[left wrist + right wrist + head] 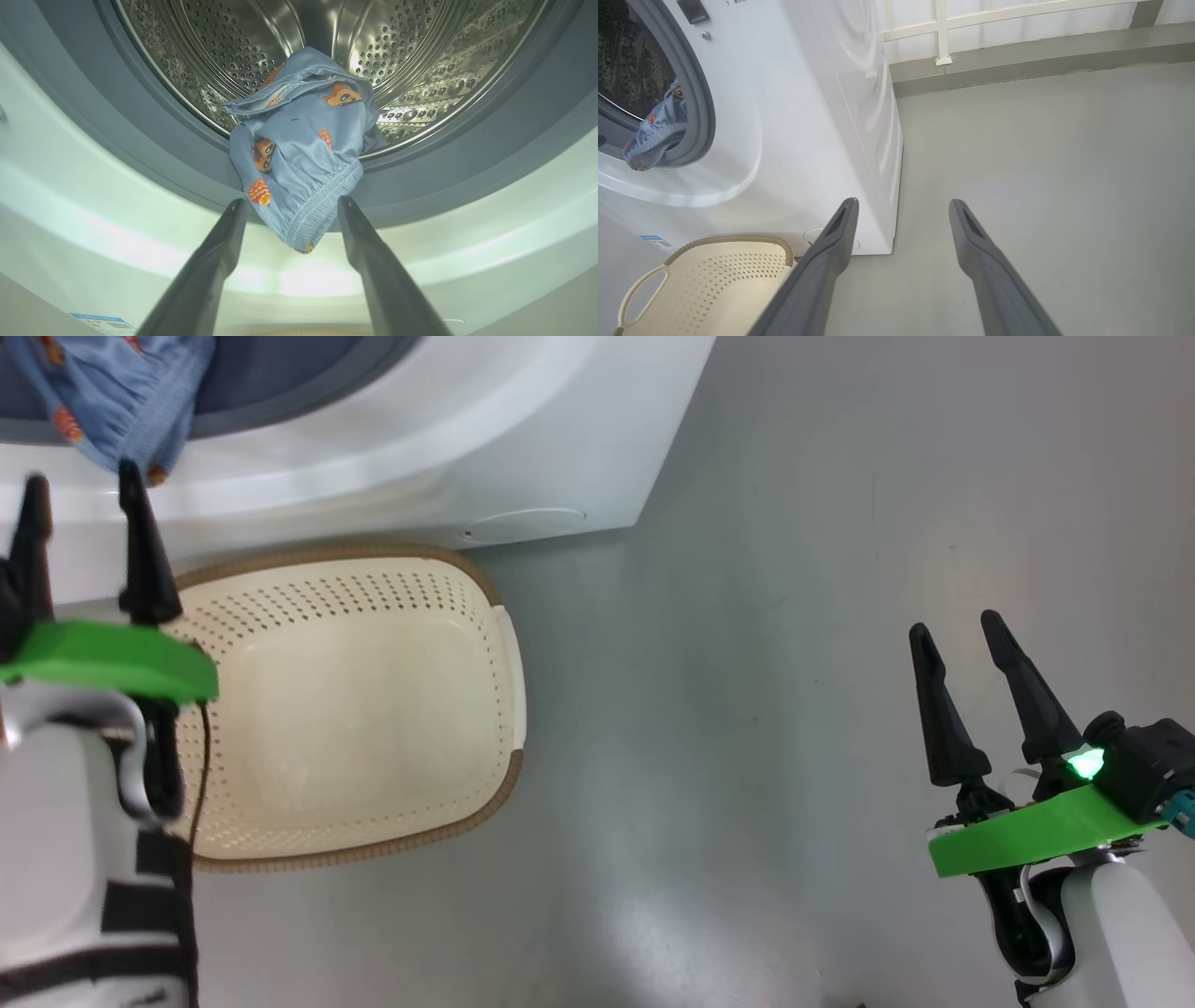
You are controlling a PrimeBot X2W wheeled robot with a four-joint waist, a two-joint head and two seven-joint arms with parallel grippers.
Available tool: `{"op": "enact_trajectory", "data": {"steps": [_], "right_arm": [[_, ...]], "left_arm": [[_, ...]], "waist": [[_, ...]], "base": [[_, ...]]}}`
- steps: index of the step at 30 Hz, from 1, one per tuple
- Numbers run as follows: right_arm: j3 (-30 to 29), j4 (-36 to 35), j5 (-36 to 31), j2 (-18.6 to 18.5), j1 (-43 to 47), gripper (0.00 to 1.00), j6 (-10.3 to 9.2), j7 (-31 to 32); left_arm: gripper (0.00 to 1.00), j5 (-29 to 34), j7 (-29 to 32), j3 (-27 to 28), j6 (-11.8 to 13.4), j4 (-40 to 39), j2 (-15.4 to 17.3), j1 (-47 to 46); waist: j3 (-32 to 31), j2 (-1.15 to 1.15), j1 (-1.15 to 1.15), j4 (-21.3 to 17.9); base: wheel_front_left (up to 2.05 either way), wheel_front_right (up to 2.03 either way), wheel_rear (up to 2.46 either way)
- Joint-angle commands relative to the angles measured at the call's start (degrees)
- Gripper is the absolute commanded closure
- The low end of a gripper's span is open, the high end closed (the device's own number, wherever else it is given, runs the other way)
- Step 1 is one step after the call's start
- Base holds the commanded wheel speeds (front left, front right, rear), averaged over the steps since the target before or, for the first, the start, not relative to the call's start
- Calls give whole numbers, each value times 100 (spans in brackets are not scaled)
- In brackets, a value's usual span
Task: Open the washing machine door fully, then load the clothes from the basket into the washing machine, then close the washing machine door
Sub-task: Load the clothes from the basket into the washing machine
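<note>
While both claws stand with fingers spread wide and grip nothing, the left claw (82, 476) sits at nine o'clock in the head view, its dark fingers pointing toward twelve at the white front of the washing machine (467, 448). Just above its fingertips, at eleven o'clock, a light blue bundle of clothes (121, 392) printed with orange-brown figures hangs out of the round opening.

In the left wrist view the left claw (292, 201) rises from six o'clock with the bundle's (299, 149) elastic hem drooping between its two fingers; whether they touch the cloth I cannot tell. The bundle's upper part lies in the steel drum (420, 46), its middle drapes across the grey-blue gasket (467, 154), and its hem hangs over the white front.

Moving right in the head view, the basket (485, 588) stands on the floor (840, 616) at eight o'clock, just beside the machine's base, its cream bottom bare.

At four o'clock the right claw (954, 623) hangs over grey floor, well apart from the basket and the machine. In the right wrist view, the right claw (903, 201) points toward twelve, with the bundle (654, 135) at nine o'clock and the basket (733, 240) at seven.
</note>
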Motion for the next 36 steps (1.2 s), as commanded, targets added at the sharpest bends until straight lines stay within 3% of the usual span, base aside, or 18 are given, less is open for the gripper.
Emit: {"op": "enact_trajectory", "data": {"steps": [1, 22, 36], "right_arm": [[84, -100, -51, -59, 206, 0, 16, -68], [15, -82, -33, -205, 516, 0, 16, -68], [50, -54, -26, -210, 537, 0, 16, -68]], "left_arm": [[0, 75, -19, 161, -15, -374, 137, 475], [0, -123, -19, 364, -18, -2294, -192, 3076], [0, -342, -19, 292, 106, -2471, -213, 3194]], "waist": [[-149, 0, 0, 99], [-481, 0, 0, 205], [-563, 0, 0, 168]], "base": [[0, 0, 0], [0, 0, 0], [0, 0, 0]]}}
